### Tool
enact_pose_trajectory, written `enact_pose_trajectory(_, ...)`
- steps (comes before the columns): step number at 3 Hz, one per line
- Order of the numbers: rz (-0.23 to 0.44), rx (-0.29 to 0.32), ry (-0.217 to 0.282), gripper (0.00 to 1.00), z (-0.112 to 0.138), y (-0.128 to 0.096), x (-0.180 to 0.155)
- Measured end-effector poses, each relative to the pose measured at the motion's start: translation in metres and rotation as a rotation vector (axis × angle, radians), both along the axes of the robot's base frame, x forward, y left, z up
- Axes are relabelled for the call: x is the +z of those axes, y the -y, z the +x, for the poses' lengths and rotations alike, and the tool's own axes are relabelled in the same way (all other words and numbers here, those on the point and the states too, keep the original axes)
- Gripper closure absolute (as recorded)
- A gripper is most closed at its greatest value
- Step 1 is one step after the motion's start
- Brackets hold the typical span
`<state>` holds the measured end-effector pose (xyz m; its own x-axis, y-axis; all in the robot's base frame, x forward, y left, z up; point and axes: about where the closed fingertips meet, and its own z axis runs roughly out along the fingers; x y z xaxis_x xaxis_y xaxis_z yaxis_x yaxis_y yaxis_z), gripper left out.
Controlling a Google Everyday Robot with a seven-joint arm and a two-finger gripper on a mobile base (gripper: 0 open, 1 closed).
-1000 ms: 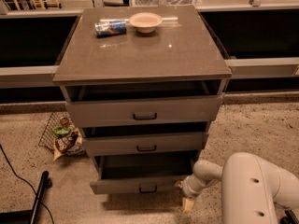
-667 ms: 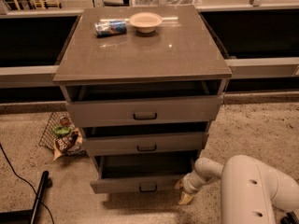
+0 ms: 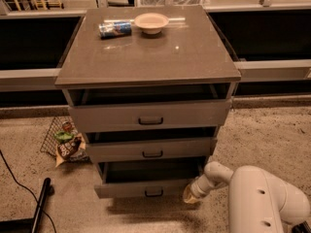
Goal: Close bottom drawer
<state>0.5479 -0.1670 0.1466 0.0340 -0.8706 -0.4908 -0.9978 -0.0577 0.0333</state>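
The grey cabinet [image 3: 146, 57] has three drawers, all pulled partly out. The bottom drawer [image 3: 141, 189] is the narrowest front, lowest of the three, with a small dark pull handle [image 3: 154, 192]; its dark inside shows above the front. My white arm [image 3: 257, 198] comes in from the lower right. My gripper [image 3: 191, 194] is at the right end of the bottom drawer's front, touching or very close to it.
The middle drawer [image 3: 151, 150] and top drawer [image 3: 149, 116] stand open above. A bowl [image 3: 151, 21] and a can [image 3: 114, 29] lie on the cabinet top. A wire basket with snack bags [image 3: 65, 141] sits on the floor at left. A dark pole and cable [image 3: 39, 205] lie at lower left.
My gripper has moved slightly up and left, closer against the right end of the bottom drawer's front. The bottom drawer has moved slightly in; the other drawers look unmoved.
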Motion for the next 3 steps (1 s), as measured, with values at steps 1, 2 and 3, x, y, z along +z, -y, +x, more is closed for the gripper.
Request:
enact_pose_trajectory(1,0.0,0.0,0.0,0.39,0.0,0.0,0.0)
enact_pose_trajectory(2,0.0,0.0,0.0,0.08,0.0,0.0,0.0)
enact_pose_trajectory(3,0.0,0.0,0.0,0.0,-0.0001,-0.0001,-0.0001)
